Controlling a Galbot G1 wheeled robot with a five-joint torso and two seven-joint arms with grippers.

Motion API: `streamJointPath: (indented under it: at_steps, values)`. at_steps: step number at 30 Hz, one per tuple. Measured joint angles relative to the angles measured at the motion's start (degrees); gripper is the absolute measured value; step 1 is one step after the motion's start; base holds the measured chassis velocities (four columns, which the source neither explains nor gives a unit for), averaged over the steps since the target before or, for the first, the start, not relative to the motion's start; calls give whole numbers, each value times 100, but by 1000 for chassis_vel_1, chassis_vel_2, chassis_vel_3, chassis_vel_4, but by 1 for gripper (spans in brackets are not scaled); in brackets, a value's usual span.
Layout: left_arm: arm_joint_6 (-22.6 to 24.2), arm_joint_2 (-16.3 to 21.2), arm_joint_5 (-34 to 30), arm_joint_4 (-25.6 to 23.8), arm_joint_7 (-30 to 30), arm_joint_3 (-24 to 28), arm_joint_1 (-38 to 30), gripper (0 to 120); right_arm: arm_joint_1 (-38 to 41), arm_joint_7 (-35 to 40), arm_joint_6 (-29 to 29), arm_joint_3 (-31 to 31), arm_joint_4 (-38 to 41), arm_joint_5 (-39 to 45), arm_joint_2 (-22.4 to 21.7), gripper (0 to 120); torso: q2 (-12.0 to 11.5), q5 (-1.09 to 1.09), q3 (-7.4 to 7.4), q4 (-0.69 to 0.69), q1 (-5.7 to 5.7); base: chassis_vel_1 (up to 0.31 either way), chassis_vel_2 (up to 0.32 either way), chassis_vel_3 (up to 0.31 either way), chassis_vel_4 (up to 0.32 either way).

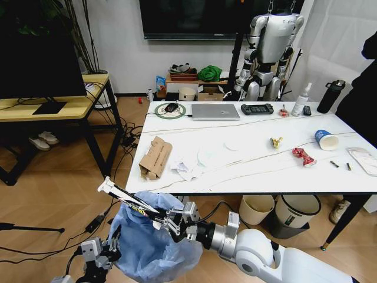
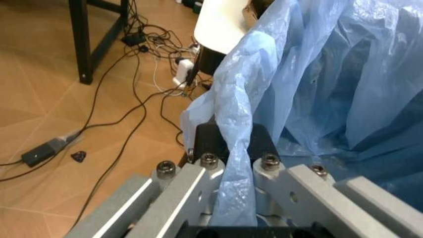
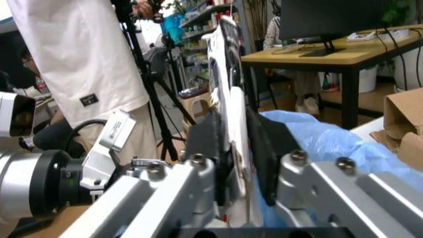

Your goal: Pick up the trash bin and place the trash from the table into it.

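A: Where's the trash bin (image 1: 154,250)?

B: Below the worktop's (image 1: 253,171) near edge, its blue bag pinched by the left tool (image 2: 228,148).

A: And the right tool (image 1: 168,221)?

B: Opening to release a flat white wrapper (image 1: 126,197), which slants above the bin's mouth.

A: How to do it well?

B: Probably keep the wrapper fully over the opening while letting go. The cardboard (image 1: 154,158) and paper cup (image 1: 326,140) lie on the worktop.

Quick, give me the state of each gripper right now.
Left gripper: shut on the crinkled light-blue plastic bag of the trash bin.
Right gripper: opening to release a flat white wrapper with printing, over the bin.
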Motion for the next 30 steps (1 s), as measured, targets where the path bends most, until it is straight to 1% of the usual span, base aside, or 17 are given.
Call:
streamJointPath:
  at_steps: [2, 3, 4, 9, 11, 15, 16, 18, 19, 20, 21, 22, 24, 25, 27, 28, 30]
  values:
    - [8, 1, -31, -16, -5, -6, -7, 0, -41, 0, -1, 32, 0, -9, 0, 26, 0, 0, 0, 0, 0, 0, 0, 0, 0]
    - [8, 1, -31, -16, -5, -6, -7, 0, -41, 0, -1, 32, 0, -9, 0, 26, 0, 0, 0, 0, 0, 0, 0, 0, 0]
    - [11, 0, -44, -24, -8, -8, -8, 0, -55, -2, -3, 49, 2, -9, 5, 30, 0, 0, 0, 0, 0, 0, 0, 0, 0]
    - [14, -12, -59, -30, -11, -27, 10, 0, -76, -29, -38, 232, 29, 169, 83, 53, 0, -1, 0, -1, 0, 0, 0, 0, 0]
    - [14, -14, -59, -30, -11, -28, 32, 0, -45, 22, -75, 299, 29, 278, 137, 57, 0, 0, 0, -1, 0, 0, 0, 0, 0]
    - [1, -20, -51, -34, -9, -40, 133, 0, 435, 999, -203, 394, -188, 603, 514, 73, 0, 0, 0, 1, 0, 0, 0, 0, 0]
    - [1, -20, -51, -34, -9, -40, 133, 0, 435, 999, -203, 394, -188, 603, 514, 73, 0, 0, 0, 1, 0, 0, 0, 0, 0]
    - [-4, -15, -47, -35, -9, -107, 185, 0, 919, 1865, -400, 315, -433, 712, 826, 83, 0, -2, 0, 0, 0, 0, 0, 0, 0]
    - [-4, -15, -47, -35, -9, -107, 185, 0, 943, 1907, -415, 309, -443, 722, 845, 83, 0, -2, 0, 0, 0, 0, 0, 0, 0]
    - [-8, -15, -46, -35, -7, -152, 201, 0, 1133, 2228, -560, 271, -511, 800, 994, 92, -1, 0, 0, 0, 0, 0, 0, 0, 0]
    - [-10, -17, -47, -35, -6, -191, 209, 0, 1285, 2529, -731, 243, -560, 869, 1138, 94, -1, -3, 0, 0, 0, 0, 0, 0, 0]
    - [-10, -17, -47, -35, -6, -191, 209, 0, 1285, 2529, -731, 243, -560, 869, 1138, 94, -1, -3, 0, 0, 0, 0, 0, 0, 0]
    - [-12, -22, -67, -36, -3, -277, 227, 0, 1556, 3028, -1064, 203, -655, 999, 1469, 99, -1, -3, 1, 0, 0, 0, 0, 0, 0]
    - [-13, -28, -94, -44, 1, -352, 243, 0, 1769, 3401, -1371, 185, -763, 1087, 1839, 100, -1, -2, 1, 1, 0, 0, 0, 0, 0]
    - [-15, -33, -142, -67, 6, -478, 265, 0, 2059, 3806, -2017, 181, -967, 1137, 2338, 100, -1, -2, 0, 4, 0, 0, 0, 0, 0]
    - [-15, -33, -142, -67, 6, -478, 265, 0, 2059, 3806, -2017, 181, -967, 1137, 2338, 100, -1, -2, 0, 4, 0, 0, 0, 0, 0]
    - [-16, -34, -210, -87, 10, -633, 293, 0, 2272, 4040, -2699, 199, -1270, 1106, 2722, 100, -1, -4, 0, 3, 0, 0, 0, 0, 0]
